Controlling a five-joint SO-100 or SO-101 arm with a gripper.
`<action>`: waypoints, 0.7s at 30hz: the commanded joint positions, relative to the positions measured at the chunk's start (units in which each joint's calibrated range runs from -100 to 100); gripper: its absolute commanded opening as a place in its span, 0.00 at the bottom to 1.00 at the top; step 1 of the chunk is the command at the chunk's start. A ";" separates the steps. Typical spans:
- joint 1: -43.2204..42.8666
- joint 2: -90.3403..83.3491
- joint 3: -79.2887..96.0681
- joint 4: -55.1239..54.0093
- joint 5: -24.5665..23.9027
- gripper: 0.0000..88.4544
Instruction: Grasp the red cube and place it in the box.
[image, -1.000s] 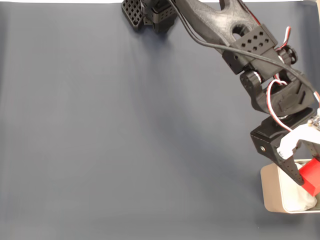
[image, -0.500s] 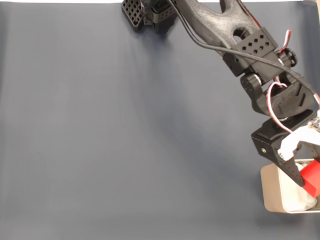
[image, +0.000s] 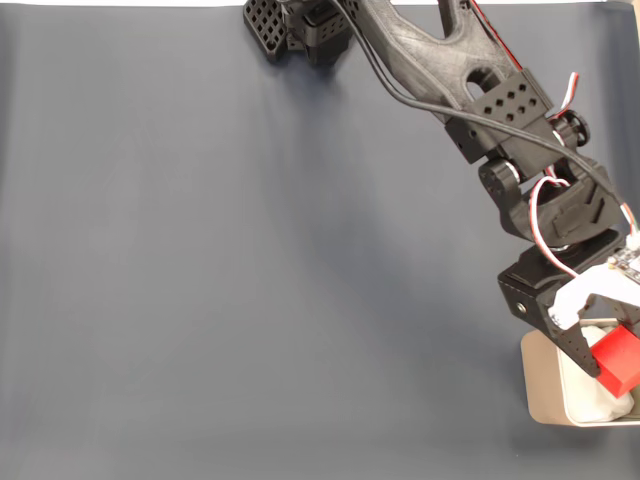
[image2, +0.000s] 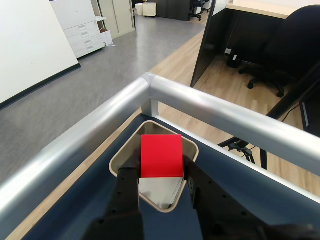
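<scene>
**Cube over the box, release pending**

Fixed view: the black two-finger gripper (image: 606, 352) reaches to the lower right corner of the dark blue-grey table (image: 250, 280). Its jaws are clenched on the small bright red matte cube (image: 617, 360), which hangs over the beige-grey rounded-corner box w/ thin walls and white wrinkly lining (image: 545, 385). The cube sits above the box's middle, roughly centred. Can't tell from here whether it touches the lining. The box's right side is cut off by the frame edge.

Wrist view: the red cube (image2: 161, 155) is pinched between the two black fingers (image2: 127, 187), one on each side, w/ the box (image2: 150, 125) directly beneath and beyond it. One flat face looks at the camera, edges roughly square to the jaws — a cube, so no real long axis. The box is seen corner-on, one corner pointing away toward the silver metal rail (image2: 200, 107) at the table edge.

Risks, as judgement: the cube is roughly centred — if let go off to one side it could clip the rim and tip out onto the table. A low finger could also catch the thin wall and drag the light box. The crumpled lining may make it bounce or settle crooked.
</scene>
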 joint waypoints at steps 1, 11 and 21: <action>0.82 -0.78 -3.49 -1.30 -0.34 0.01; 1.10 -0.69 -3.49 -1.54 -0.49 0.03; 1.10 -0.87 -2.58 -2.03 -0.54 0.04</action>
